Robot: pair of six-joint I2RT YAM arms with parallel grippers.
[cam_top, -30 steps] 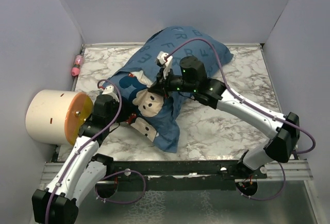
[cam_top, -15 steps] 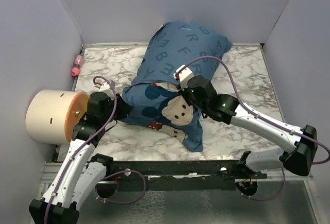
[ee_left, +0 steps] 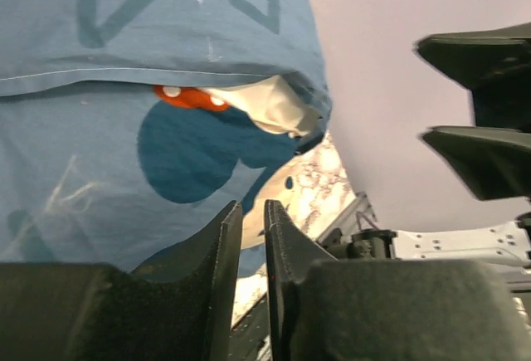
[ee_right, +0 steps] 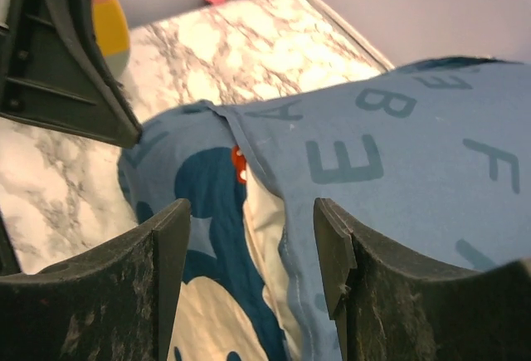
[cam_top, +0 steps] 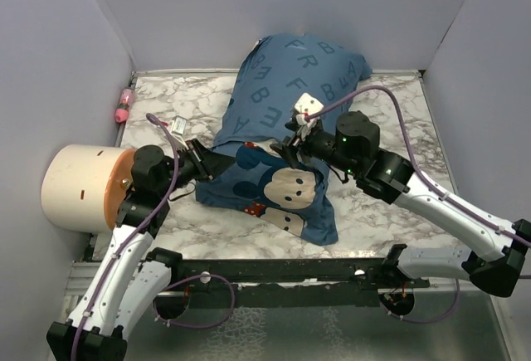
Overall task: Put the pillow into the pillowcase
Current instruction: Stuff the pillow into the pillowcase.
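Top external view: a floppy blue fabric pillowcase printed with letters and cartoon mouse faces with red bows lies on the marble-patterned worktop. Its lettered end leans on the far wall and its mouse-printed end reaches toward the arms. It looks plump at the lettered end but flatter at the mouse-printed end. The large white fabric pillow is hidden, and no bare part of it shows for certain. The left claw hovers above the pillowcase's left edge. The right claw hangs over the middle of the pillowcase, at the fold where the lettered layer overlaps the mouse print. A cream cylinder with a flat orange face sits at the worktop's left edge beside the left arm. A small pink bottle lies by the far left corner.

Left wrist view: the left claw's fingers stand narrowly parted, with only a slim slit between them and no cloth seen in it. The blue fabric sits just beyond their tips. A red dotted bow and a cream fold peep from under the lettered layer's seam; I cannot tell whether that fold is print or pillow. The right claw's dark fingers show at the right, spread apart.

Right wrist view: the right claw gapes wide with nothing between its fingers, above the letters A, E, B and F. The left claw's finger tip hovers in front of the pillowcase's edge at upper left.
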